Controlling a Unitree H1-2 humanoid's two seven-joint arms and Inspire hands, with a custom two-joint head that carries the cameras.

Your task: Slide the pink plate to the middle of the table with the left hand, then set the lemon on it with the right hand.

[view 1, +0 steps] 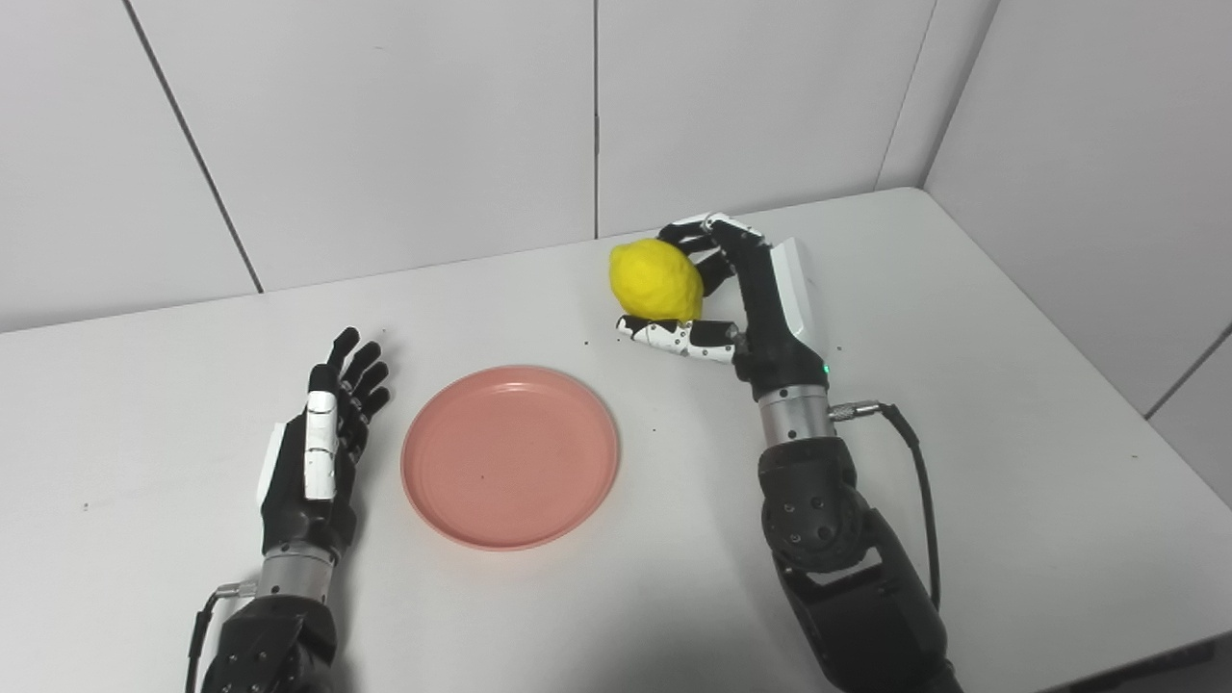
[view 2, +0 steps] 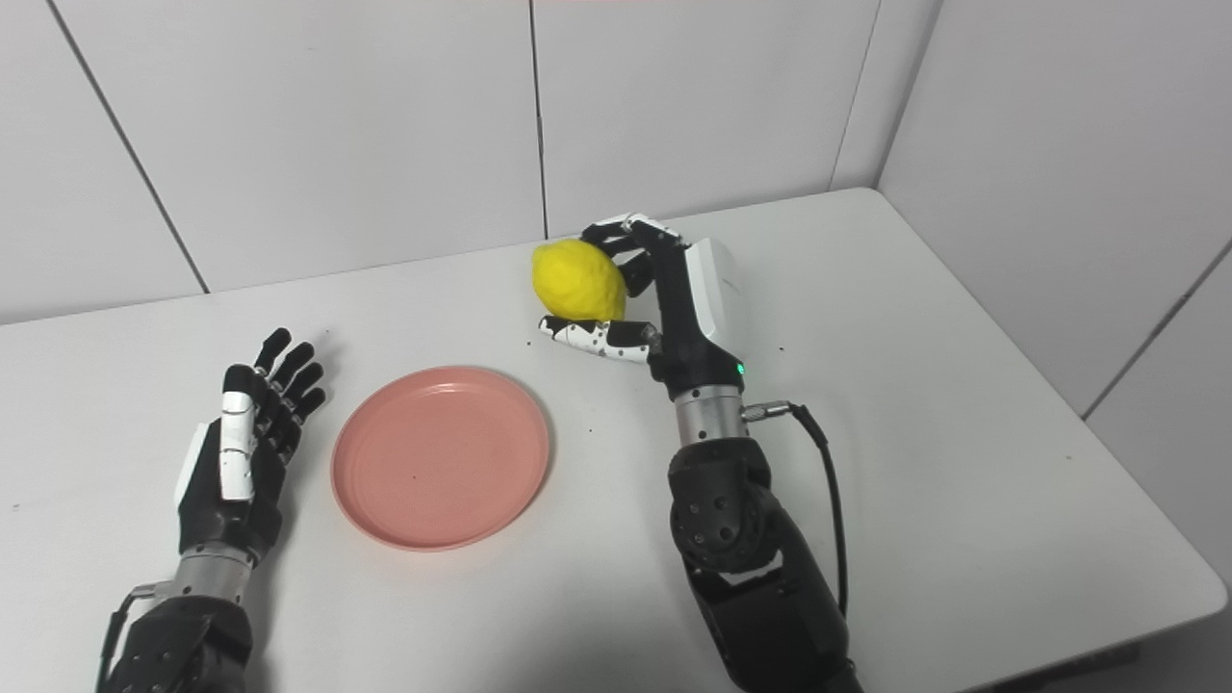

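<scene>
- Near the middle of the white table [view 1: 962, 404] lies the pink plate [view 1: 510, 457], flat and with nothing on it, so the sliding step looks finished.
- Just left of the plate rests the left hand [view 1: 318, 452], released, its fingers spread apart and pointing away from the robot, holding nothing and not touching the rim.
- Behind and to the right of the plate, the right hand [view 1: 746, 298] is grasping the lemon [view 1: 656, 279]: fingers curl over its far side and the thumb sits under it (it appears lifted clear of the tabletop, though contact at its lowest point is hard to rule out).
- Step in hand, as I judge it: carrying the lemon to the plate.
- What the next move calls for: bring the right hand toward the robot and leftward until the lemon is over the plate's centre, lower it close to the surface, then loosen the grasp gently, since a rounded lemon could roll toward the shallow rim.
- Count: one plate, one lemon, two hands, one table.
</scene>
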